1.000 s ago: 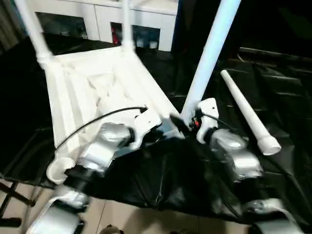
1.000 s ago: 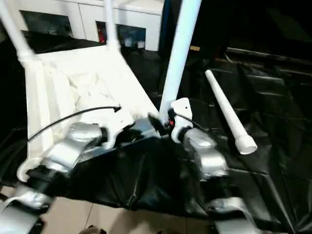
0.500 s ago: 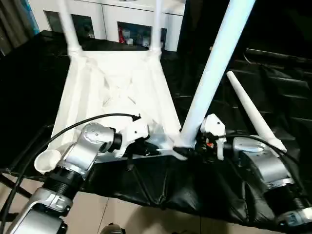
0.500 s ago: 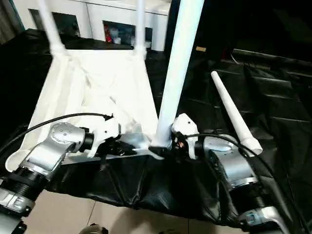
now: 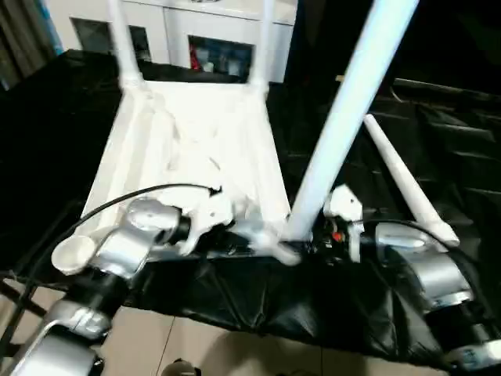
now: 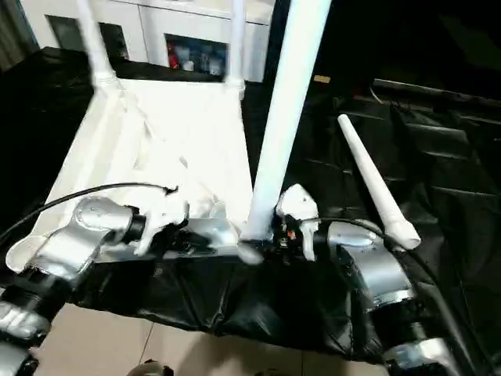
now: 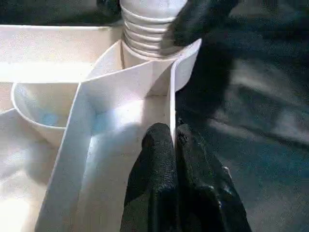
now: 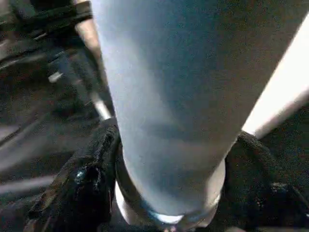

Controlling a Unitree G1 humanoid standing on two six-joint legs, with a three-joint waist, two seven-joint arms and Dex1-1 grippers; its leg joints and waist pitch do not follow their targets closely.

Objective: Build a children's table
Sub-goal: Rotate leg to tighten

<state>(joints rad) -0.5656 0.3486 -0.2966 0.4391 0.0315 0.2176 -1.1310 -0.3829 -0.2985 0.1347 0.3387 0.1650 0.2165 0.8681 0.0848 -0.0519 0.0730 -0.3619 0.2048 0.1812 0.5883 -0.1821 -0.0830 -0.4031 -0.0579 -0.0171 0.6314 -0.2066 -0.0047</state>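
The white table top (image 5: 196, 141) lies upside down on a black cloth. Two legs (image 5: 125, 47) (image 5: 264, 39) stand in its far corner sockets. A third leg (image 5: 344, 117) rises from the near right corner, its ridged collar (image 7: 149, 29) sitting in the socket. My right gripper (image 8: 174, 166) is shut on the base of that third leg, one black finger (image 8: 91, 179) on each side. My left gripper (image 7: 173, 137) is shut on a thin rib of the top right beside that corner. A fourth leg (image 5: 403, 184) lies loose on the cloth to the right.
The near left corner socket (image 5: 72, 252) stands open with no leg in it. The black cloth (image 5: 258, 305) hangs over the near edge, with pale floor (image 5: 196, 345) below. White cabinets (image 5: 203, 31) stand behind the table top.
The table top has turned on the cloth. My right gripper's fingers have drawn in around the third leg's base. The left gripper keeps its pinch on the rib.
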